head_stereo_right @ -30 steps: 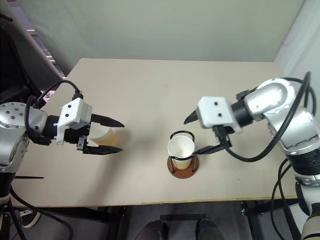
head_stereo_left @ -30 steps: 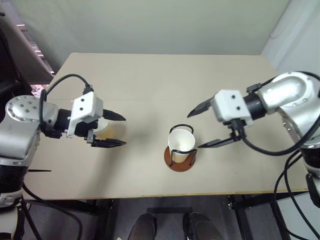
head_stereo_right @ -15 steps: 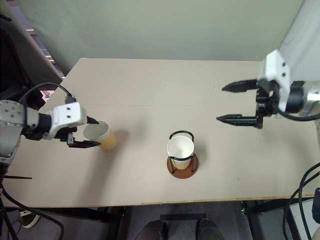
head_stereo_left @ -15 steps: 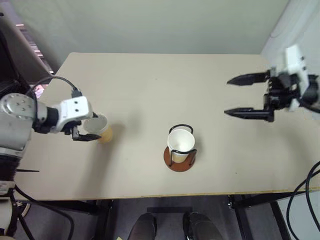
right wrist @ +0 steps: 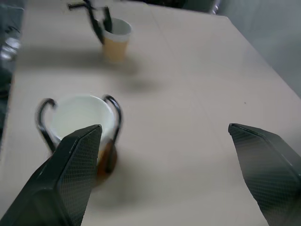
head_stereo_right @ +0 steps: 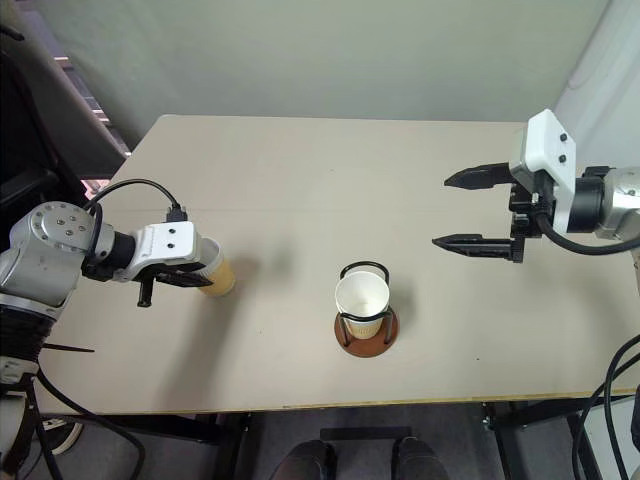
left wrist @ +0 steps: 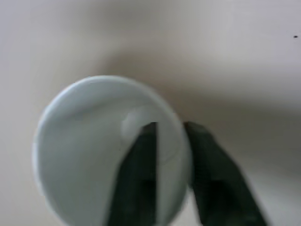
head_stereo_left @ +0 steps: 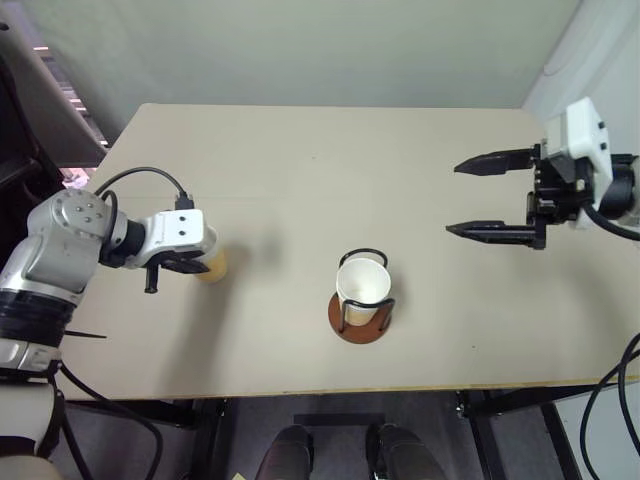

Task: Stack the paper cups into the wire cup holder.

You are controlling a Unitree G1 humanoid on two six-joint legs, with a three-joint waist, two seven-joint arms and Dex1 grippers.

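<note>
Head views: left pincer (head_stereo_right: pixel 185 276) clamps the rim of a cup (head_stereo_right: pixel 216 276) standing on the worktop (head_stereo_right: pixel 300 180). Another cup (head_stereo_left: pixel 362 284) sits in the wire holder (head_stereo_left: pixel 360 322), mid-worktop. Right pincer (head_stereo_left: pixel 490 196) spread wide, empty, above worktop's right side.
Left wrist: one finger (left wrist: pixel 141 174) inside rim, one outside.
Right wrist: holder near, held cup beyond.

The table (head_stereo_left: pixel 300 170) is showing a plain pale beige. The cup (head_stereo_left: pixel 212 265) at the left is showing tan-orange outside and white inside. The cup (head_stereo_left: pixel 362 285) in the holder (head_stereo_left: pixel 358 322) is showing white; the holder's wire is showing black, its base reddish-brown. Both grippers' fingers (head_stereo_left: pixel 490 231) are showing black.
</note>
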